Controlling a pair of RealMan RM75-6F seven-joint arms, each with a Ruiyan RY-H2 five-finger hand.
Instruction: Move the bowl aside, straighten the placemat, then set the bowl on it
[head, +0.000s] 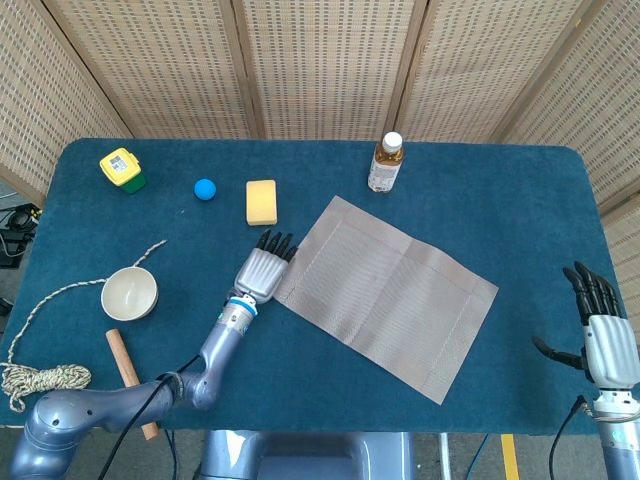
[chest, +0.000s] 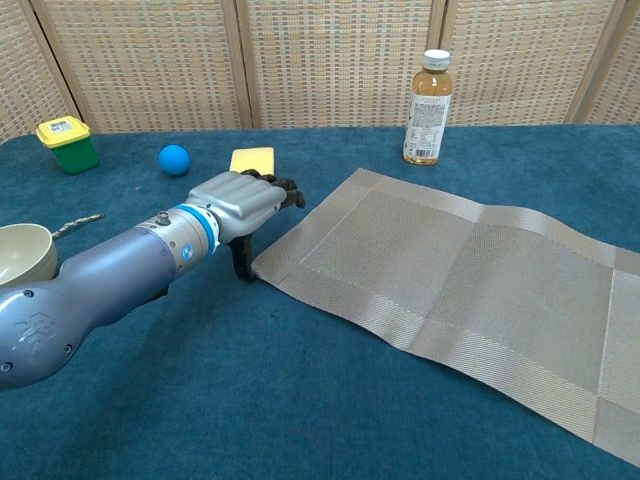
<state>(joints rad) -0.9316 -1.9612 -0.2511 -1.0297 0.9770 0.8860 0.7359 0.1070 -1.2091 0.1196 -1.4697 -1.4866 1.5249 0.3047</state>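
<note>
With the bowl (head: 129, 293) already aside at the table's left, the empty left hand (head: 263, 271), fingers extended at the crooked placemat (head: 382, 294) corner, could bunch it rather than turn it

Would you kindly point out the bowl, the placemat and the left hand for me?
bowl (head: 129, 294): head view, middle of its inside.
placemat (head: 385, 295): head view, centre of the weave.
left hand (chest: 245, 198): chest view, silver back of the hand.

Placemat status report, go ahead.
Left robot hand open at the placemat left corner; right robot hand open, idle. Placemat askew. Bowl set aside, far left. Nothing lies on the placemat.
</note>
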